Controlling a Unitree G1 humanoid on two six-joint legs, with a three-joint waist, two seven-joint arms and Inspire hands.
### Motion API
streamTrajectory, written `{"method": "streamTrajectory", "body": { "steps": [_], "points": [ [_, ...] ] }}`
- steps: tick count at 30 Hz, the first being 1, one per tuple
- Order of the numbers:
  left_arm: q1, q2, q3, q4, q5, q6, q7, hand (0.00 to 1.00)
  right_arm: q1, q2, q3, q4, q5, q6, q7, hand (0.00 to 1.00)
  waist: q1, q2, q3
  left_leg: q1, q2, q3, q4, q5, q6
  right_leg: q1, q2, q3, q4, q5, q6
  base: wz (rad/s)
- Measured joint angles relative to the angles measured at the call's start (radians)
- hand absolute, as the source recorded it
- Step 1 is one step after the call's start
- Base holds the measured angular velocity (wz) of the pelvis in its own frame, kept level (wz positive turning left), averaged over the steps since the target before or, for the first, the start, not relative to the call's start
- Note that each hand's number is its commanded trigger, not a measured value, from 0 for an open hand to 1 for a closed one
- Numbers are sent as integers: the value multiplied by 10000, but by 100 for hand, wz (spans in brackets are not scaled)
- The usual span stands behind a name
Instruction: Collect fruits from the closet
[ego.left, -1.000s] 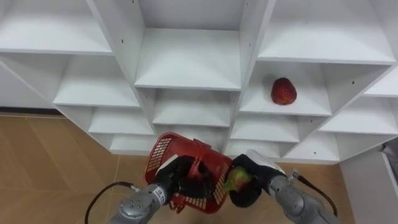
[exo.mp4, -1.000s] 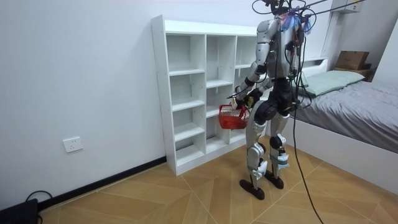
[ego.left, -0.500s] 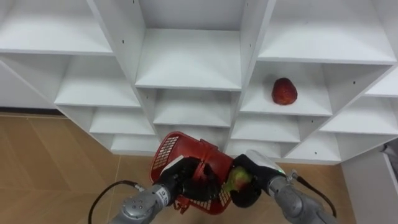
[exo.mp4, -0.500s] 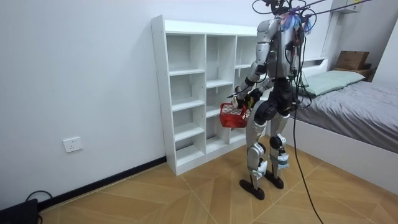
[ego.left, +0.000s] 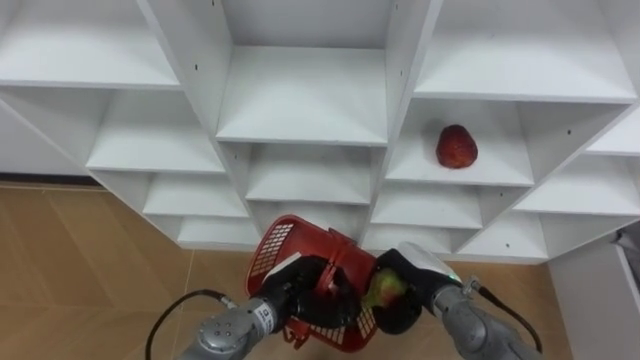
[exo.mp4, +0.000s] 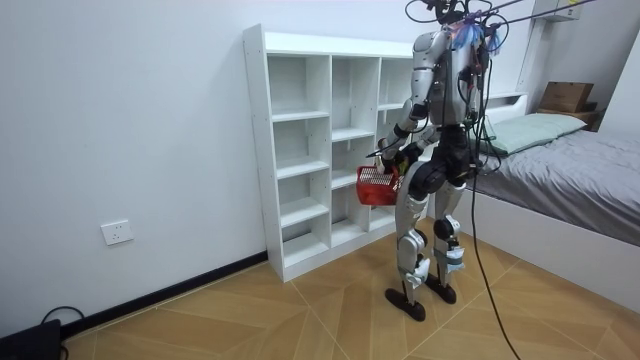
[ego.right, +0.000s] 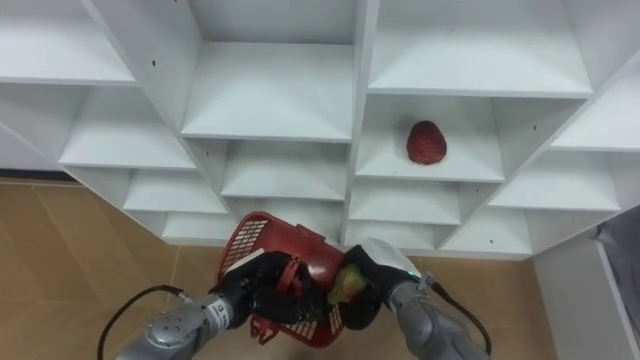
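both hands' fingers stay curled: left hand on red basket, shifted rightward; right hand on green fruit.

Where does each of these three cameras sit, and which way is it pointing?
Left eye view: on the robot's head, looking down at the white shelf unit; left hand gripping the red basket, right hand round a greenish fruit.
Right eye view: beside it on the head, same downward look, both hands too.
Room view: standing off in the room, facing the whole robot before the shelves.
Both eye views share the red fruit on its shelf.
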Motion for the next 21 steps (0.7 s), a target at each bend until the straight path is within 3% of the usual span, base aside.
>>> {"method": "streamTrajectory", "body": {
  "steps": [21],
  "points": [
    [-2, -1, -186, -136, 0, 0, -5, 100, 0, 68, 15, 12, 19, 3, -333, 100, 12, -23, 0, -1, -1, 10, 5, 1, 0, -2, 3, 12, -20, -1, 2, 0]
  ]
}}
